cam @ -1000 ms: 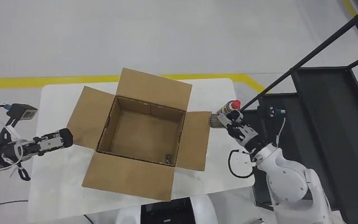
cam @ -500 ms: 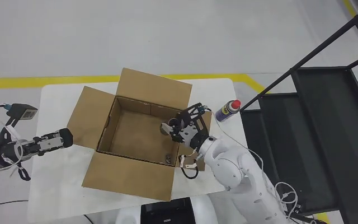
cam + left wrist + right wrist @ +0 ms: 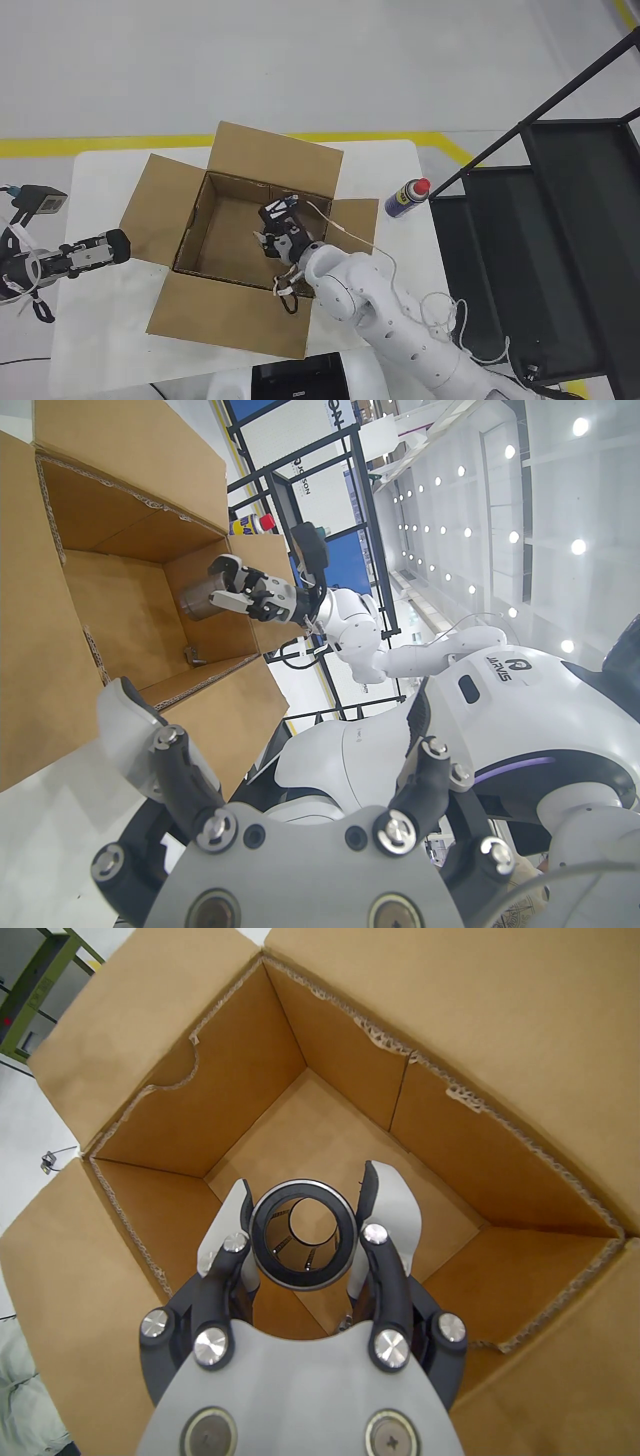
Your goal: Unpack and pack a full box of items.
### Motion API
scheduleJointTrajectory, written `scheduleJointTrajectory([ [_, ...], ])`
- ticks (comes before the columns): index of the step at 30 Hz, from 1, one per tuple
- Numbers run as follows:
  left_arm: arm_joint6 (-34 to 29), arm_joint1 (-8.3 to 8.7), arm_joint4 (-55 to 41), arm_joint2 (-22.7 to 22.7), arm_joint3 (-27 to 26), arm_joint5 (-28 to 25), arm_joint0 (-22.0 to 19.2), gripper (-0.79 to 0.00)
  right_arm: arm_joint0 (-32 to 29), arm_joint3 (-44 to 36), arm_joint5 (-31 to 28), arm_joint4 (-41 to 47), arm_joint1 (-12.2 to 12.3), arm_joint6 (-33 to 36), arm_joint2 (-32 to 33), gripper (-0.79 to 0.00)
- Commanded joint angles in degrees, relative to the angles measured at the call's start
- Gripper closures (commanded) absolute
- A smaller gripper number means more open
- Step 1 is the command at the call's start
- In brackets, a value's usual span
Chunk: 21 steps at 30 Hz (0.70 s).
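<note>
**Metal cylinder held over the open box by the right arm**

A cardboard box (image 3: 270,157) is seen in the middle of a white table (image 3: 110,180), with all four flaps folded outward. The right gripper (image 3: 306,1188) is placed over the right, far part of the box opening. Its fingers are closed narrowly on a hollow metal cylinder (image 3: 304,1278), which is clamped from two sides. The bore of the cylinder is pointed down toward the box floor. In the left wrist view the cylinder is seen inside the box, against its inner walls and apart from the floor.

A small metal part (image 3: 192,655) is seen on the box floor, in the near right corner.

The left gripper (image 3: 110,247) is held low over the left side of the table, outside the box and just beside its left flap. Its linkage is spread wide, and nothing is held between the fingers.

A spray can (image 3: 408,196) with a red cap is stood upright on the table, beyond the right flap and near the right edge. A black metal rack (image 3: 560,200) is stood to the right of the table.
</note>
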Motion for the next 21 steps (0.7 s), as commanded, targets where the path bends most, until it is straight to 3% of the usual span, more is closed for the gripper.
scheduleJointTrajectory([
  [1,0.0,0.00,0.0,0.0,0.0,0.0,0.0,-0.785,1.1,2.2,0.4,-0.1,-0.5,-0.7,-1.2,0.000],
  [21,0.0,0.00,0.0,0.0,0.0,0.0,0.0,-0.785,11.5,20.7,1.0,-3.1,-5.3,-4.4,-9.4,0.000],
])
